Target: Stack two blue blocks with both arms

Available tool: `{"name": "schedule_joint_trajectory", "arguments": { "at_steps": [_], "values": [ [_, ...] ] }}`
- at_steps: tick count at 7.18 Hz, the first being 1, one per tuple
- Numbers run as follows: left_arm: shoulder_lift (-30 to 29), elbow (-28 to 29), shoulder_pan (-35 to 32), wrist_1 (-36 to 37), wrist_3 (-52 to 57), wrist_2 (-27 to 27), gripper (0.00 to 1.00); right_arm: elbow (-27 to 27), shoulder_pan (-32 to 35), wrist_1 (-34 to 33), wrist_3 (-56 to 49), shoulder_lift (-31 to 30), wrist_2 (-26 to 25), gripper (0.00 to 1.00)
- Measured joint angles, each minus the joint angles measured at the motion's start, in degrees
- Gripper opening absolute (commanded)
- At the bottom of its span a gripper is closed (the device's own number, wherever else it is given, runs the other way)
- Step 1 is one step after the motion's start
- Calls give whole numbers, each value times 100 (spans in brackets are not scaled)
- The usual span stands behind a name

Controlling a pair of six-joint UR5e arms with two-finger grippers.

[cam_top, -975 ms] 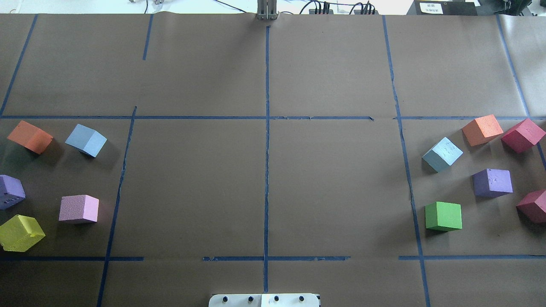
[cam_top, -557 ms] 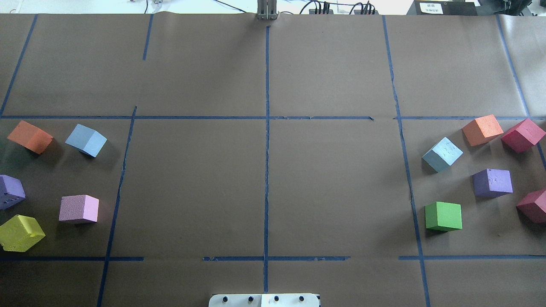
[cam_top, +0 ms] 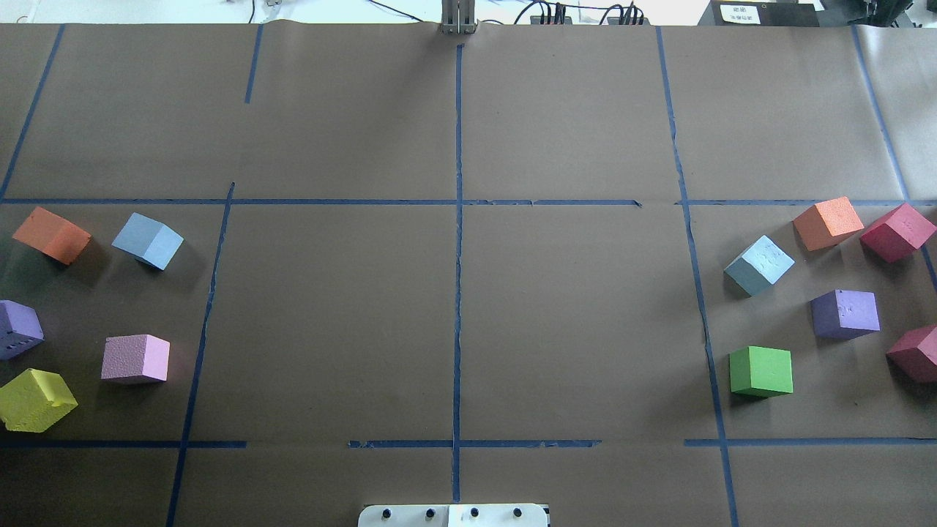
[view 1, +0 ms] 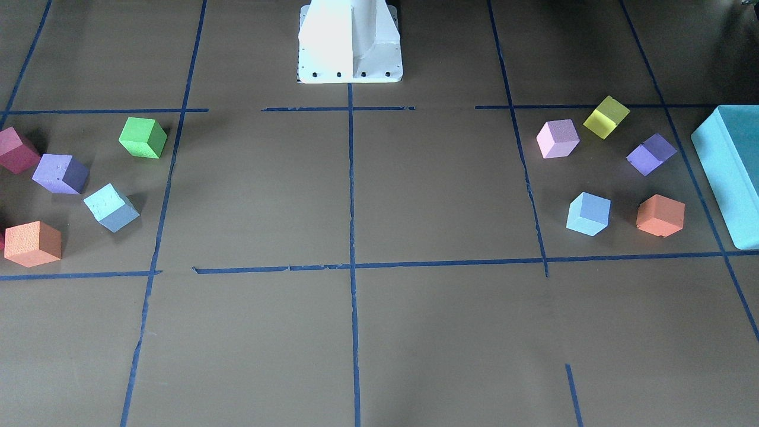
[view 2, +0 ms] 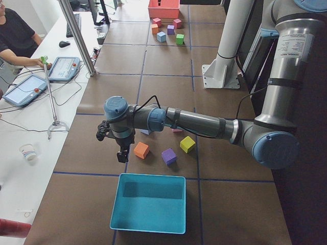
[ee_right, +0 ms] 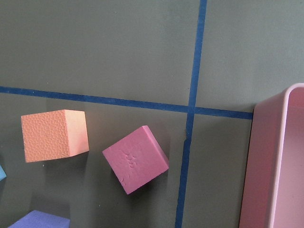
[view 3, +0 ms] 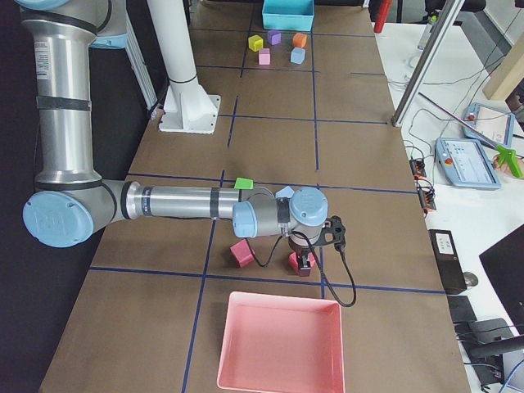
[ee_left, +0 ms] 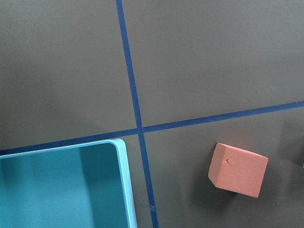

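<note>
One pale blue block [cam_top: 148, 240] lies on the table's left side, next to an orange cube [cam_top: 51, 234]; it also shows in the front view [view 1: 589, 213]. The other blue block [cam_top: 759, 265] lies on the right side, also in the front view [view 1: 111, 207]. Neither gripper shows in the overhead or front views. In the exterior left view my left gripper [view 2: 122, 153] hangs beside the orange cube [view 2: 141, 150]. In the exterior right view my right gripper [view 3: 307, 260] hangs over a crimson cube [view 3: 300, 264]. I cannot tell whether either gripper is open or shut.
A large teal box [view 1: 732, 172] stands past the left cubes, and a pink tray [view 3: 278, 344] past the right ones. Pink [cam_top: 136, 359], yellow [cam_top: 35, 400], purple [cam_top: 845, 313], green [cam_top: 761, 371] and crimson [cam_top: 897, 232] cubes lie around the blue blocks. The white pedestal [view 1: 350, 41] stands at the robot's edge.
</note>
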Motion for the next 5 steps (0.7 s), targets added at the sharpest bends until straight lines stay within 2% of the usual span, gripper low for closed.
{"name": "schedule_joint_trajectory", "arguments": {
  "at_steps": [3,5],
  "values": [
    [48,10,34,-123,-20,-11,100,56,-836,893,263,42,-21,100],
    [96,-14,45,-275,-12,-72,100,488,-1582,1183,844,242,-175,99]
  ]
}}
